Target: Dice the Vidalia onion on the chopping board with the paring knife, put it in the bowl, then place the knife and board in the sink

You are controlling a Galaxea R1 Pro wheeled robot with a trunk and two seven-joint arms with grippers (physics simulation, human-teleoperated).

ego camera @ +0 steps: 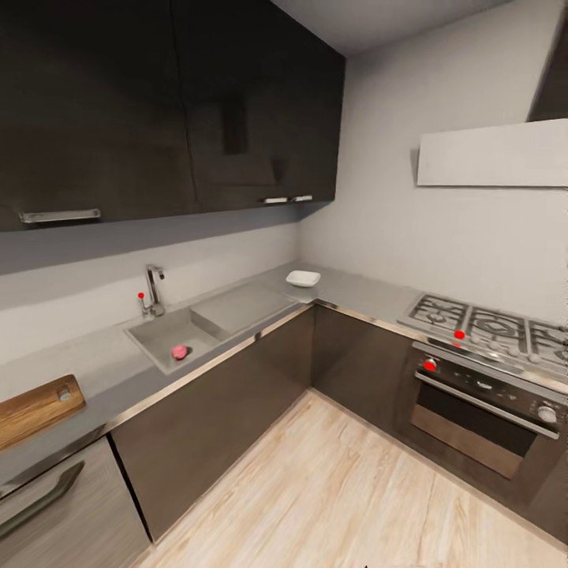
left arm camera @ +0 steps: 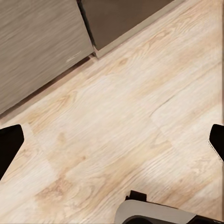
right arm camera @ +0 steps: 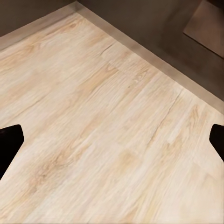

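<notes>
No legible text, labels, brand marks or numbers anywhere in the head or wrist views. Oven front (ego camera: pixel 481 402) and its red knobs carry no readable markings. Cabinet fronts (ego camera: pixel 197 102) plain.

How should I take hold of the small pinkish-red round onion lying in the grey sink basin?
Probably from straight above. The small pinkish-red round onion lies low on the floor of the grey steel sink basin, whose walls block a sideways approach. Close the fingers across its widest middle; being round, it may roll, so centre over it first, keeping clear of the chrome tap behind.
</notes>
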